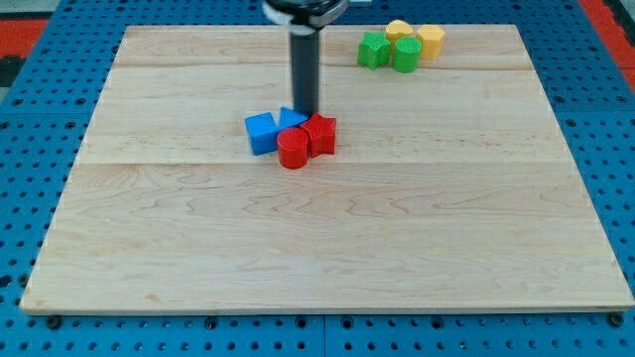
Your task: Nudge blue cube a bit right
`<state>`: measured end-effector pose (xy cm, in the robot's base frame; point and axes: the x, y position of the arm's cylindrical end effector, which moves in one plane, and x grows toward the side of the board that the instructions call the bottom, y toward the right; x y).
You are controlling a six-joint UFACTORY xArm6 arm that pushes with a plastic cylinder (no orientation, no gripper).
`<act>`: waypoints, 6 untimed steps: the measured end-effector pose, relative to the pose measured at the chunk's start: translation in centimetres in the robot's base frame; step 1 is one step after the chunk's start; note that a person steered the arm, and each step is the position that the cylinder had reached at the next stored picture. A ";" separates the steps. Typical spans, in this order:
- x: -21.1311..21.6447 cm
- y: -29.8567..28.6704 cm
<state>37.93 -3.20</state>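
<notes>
While the rod stands upright over the middle cluster, the scene reads as follows.

My tip: my tip (306, 111) sits at the upper edge of the cluster, touching or just behind the second blue block; it holds nothing, being a plain rod end.
Blue cube: the blue cube (261, 132) lies on the wooden board (327, 248), left of centre in the upper half, just to the view's left of my tip and a little below it.
Second blue block: a blue block (291, 118), its shape partly hidden by the rod, lies touching the blue cube on its right.
Red blocks: two, a red cylinder (293, 150) below my tip and a red star-like block (320, 134) to its right, both in the cluster.
Green blocks: two, a green star-like block (373, 49) and a green cylinder (406, 55), near the view's top right.
Yellow blocks: two, a yellow block (399, 30) and another yellow block (431, 40), just behind the green ones.
Blue count: two.
</notes>
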 end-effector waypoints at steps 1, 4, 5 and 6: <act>2.1 -3.3; 0.8 -8.9; -1.7 -9.9; -0.7 -16.0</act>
